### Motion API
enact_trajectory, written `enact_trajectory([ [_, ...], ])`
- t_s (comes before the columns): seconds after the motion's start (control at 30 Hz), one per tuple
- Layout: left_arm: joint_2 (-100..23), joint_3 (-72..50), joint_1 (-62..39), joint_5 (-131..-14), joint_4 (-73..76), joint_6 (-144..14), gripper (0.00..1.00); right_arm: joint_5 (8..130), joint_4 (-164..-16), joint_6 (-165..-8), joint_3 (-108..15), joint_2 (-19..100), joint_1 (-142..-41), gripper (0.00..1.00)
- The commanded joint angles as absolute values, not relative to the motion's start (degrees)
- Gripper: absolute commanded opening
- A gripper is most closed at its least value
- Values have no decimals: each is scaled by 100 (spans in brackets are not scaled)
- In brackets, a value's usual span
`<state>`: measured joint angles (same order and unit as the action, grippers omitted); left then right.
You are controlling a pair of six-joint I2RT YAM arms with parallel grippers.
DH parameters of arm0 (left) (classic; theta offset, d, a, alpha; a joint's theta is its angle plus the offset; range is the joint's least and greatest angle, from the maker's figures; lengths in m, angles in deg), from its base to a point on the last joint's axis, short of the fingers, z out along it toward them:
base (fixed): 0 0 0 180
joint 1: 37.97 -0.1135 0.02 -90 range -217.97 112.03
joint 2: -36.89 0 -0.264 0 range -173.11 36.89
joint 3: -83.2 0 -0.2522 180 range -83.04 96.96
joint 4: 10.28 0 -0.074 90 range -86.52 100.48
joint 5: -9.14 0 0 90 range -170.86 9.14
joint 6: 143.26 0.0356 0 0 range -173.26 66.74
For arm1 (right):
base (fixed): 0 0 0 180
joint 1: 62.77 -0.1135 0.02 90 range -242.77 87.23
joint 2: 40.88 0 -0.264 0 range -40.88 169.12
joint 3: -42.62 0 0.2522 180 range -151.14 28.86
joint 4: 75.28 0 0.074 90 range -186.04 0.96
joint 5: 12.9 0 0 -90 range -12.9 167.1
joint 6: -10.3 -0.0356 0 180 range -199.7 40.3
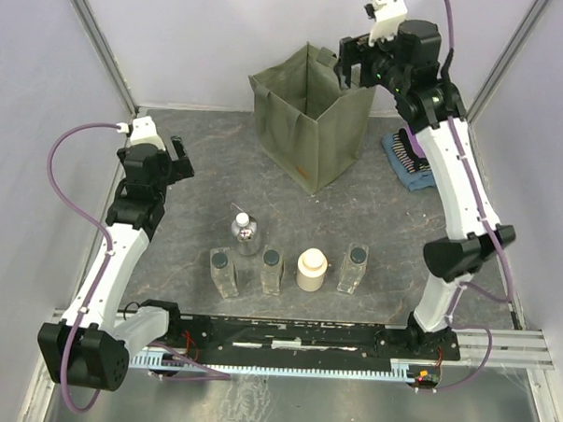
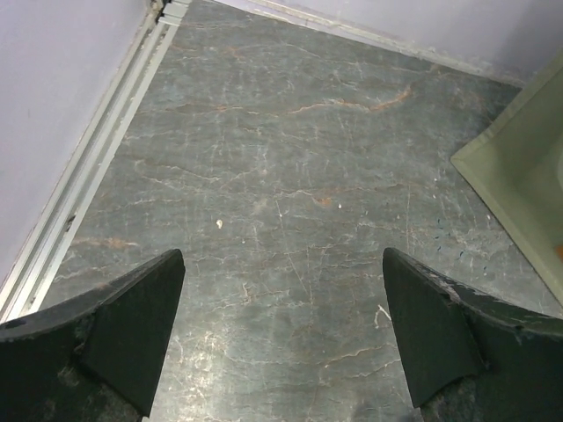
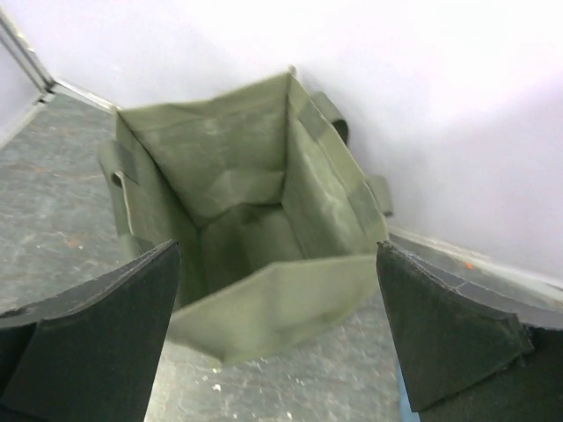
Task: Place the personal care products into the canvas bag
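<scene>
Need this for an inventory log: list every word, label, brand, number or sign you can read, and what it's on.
No text can be read in any view.
orange-brown tag on the canvas bag: too small to read.
left clear bottle, middle clear bottle, right clear bottle, jar, nozzle bottle: no legible print shows.

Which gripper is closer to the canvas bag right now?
Right. The right gripper hovers open above the far right corner of the canvas bag, its camera looking down into it. The left gripper, also open, hangs over bare table off to the bag's left.
</scene>
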<state>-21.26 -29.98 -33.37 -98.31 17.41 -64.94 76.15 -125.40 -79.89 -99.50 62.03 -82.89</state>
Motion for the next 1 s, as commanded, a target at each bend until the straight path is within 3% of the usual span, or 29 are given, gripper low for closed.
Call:
enact_trajectory([
  [0.0,-2224,-2875,-3339,-9469,1409,-5873,100,6911,-13035,-8135,-11031,7191,-8333,100],
  [0.33,-2165,-3185,-3341,-9283,1103,-5685,99,6540,-11742,-7856,-11140,8669,-8580,100],
  [0.5,-2252,-3265,-3340,-9312,1026,-5660,100,6439,-11781,-7774,-11522,9183,-8652,100],
  [0.8,-2504,-3252,-3340,-9221,822,-5755,100,6142,-12647,-6796,-11191,9083,-8734,100],
  [0.97,-2755,-3119,-3342,-9150,774,-5831,100,6765,-12519,-6450,-10804,8605,-8737,100],
])
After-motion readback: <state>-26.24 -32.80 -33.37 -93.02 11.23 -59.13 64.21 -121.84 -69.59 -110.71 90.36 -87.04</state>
